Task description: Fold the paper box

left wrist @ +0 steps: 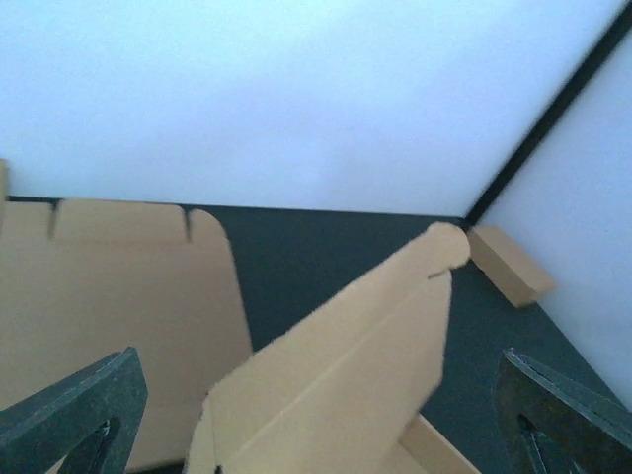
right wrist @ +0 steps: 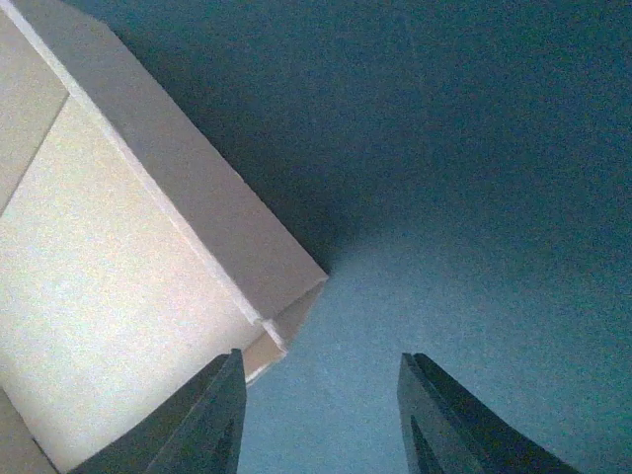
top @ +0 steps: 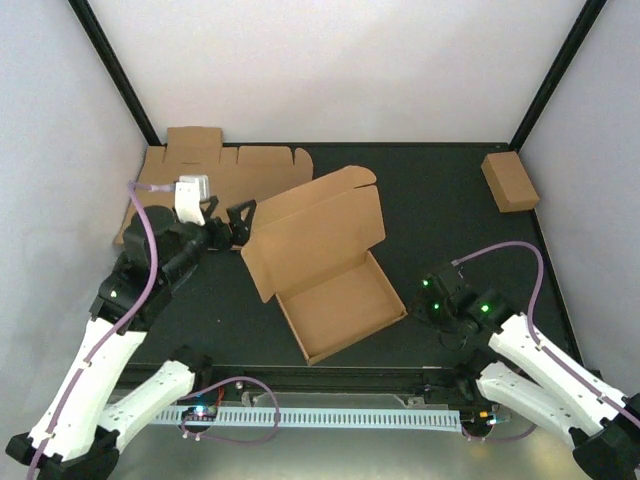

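Standing half-raised, box lid may flop back if pushed unbraced; left end effector wide, right end effector open, both empty.

Top camera looks down from behind; both close wrist cameras share the paper box

Nothing readable is showing in any of the three views. The paper box at the table's middle is presenting only plain brown cardboard, and the small closed box at two o'clock is showing plain faces too.
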